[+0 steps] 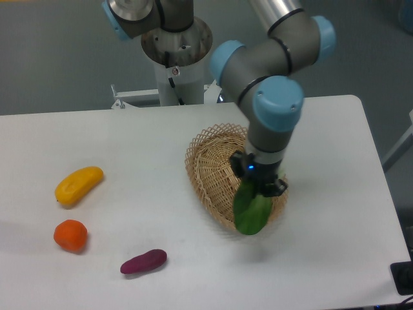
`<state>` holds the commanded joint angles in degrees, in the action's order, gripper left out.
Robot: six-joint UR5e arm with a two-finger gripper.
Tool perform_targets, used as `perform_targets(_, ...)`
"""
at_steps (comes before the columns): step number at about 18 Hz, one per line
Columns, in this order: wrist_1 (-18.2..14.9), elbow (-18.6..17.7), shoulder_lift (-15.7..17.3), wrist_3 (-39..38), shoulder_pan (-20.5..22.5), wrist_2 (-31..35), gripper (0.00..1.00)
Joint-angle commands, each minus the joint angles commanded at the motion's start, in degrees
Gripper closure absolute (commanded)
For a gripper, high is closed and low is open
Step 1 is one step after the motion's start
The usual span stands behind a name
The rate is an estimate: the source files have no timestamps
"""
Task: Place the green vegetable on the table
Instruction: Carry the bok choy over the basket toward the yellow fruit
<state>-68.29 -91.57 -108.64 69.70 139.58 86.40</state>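
End effector [259, 184] clamped on green vegetable [251, 210], lifted above basket [210, 171] near rim; setting down on bench [129, 135] beside basket left.

The scene is lit evenly and softly from above, and the white table [161, 148] is rendered bright without blown highlights. A faint, diffuse shadow is cast beneath the green vegetable [251, 210], with thin shadows under the fruits at left. Detail is softened throughout by low resolution. Dull sheen is seen on the arm's metal.
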Motion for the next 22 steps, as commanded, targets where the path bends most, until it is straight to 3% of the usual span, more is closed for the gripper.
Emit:
perform_targets(3,0.00,-3.52,1.85,0.00,-2.72,0.00,0.90)
perform_targets(10,0.00,-7.30,2.56,-2.11,-11.24,-0.97,0.84)
perform_targets(13,1.31,-9.14,2.64,-2.72,-13.89,-5.07,0.62)
perform_targets(17,4.83,-14.15,5.54,-2.81,-16.52,-7.30,0.58)
perform_targets(19,6.24,-16.09,6.33,-2.90,-17.40,-7.38,0.46)
perform_targets(22,6.68,-16.71,6.69,-4.48,-19.69,-7.38,0.14)
